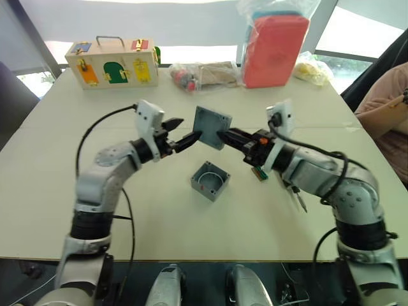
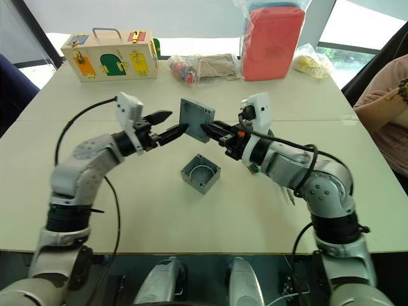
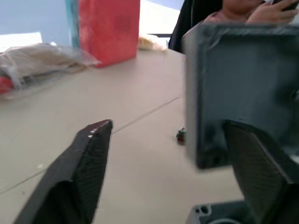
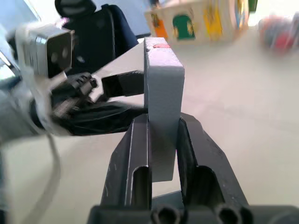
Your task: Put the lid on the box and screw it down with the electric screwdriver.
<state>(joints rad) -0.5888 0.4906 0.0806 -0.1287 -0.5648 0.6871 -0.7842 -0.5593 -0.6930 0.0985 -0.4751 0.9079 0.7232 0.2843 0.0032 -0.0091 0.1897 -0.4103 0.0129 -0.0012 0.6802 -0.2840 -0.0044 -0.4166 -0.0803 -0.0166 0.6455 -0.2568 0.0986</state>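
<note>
I'm looking down on a pale beige table (image 1: 210,236). At its far edge, around eleven o'clock, stands a wooden box with coloured doors (image 1: 113,65); at one o'clock a red block in clear plastic (image 1: 274,48). Bright windows (image 1: 357,32) glare beyond. A person's sleeve (image 1: 386,108) shows at three o'clock.

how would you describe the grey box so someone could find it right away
On the pale table, look below the tilted grey square plastic lid held up by the right gripper. The small deep grey plastic box sits there open-topped, the only grey thing resting on the tabletop, unlike the wooden box at the far edge.
</note>
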